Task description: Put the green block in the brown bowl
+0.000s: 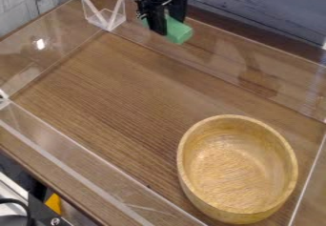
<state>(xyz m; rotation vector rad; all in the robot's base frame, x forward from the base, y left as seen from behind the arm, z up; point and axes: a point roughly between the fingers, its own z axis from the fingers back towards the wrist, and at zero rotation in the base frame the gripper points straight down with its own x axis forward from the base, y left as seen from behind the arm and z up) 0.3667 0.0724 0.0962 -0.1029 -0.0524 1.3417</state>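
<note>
Green block at far counter, between gripper's fingers — jaws' spread and hold unclear; brown bowl near right.

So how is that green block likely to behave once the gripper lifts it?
The green block looks solid and flat-sided, so probably stiff and unlikely to roll. It is small beside the gripper, so likely light. Its matte faces should grip reasonably, though a short block might twist if pinched off-centre.

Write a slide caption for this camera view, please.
Black claw at the green block, far from the empty brown bowl.
</note>
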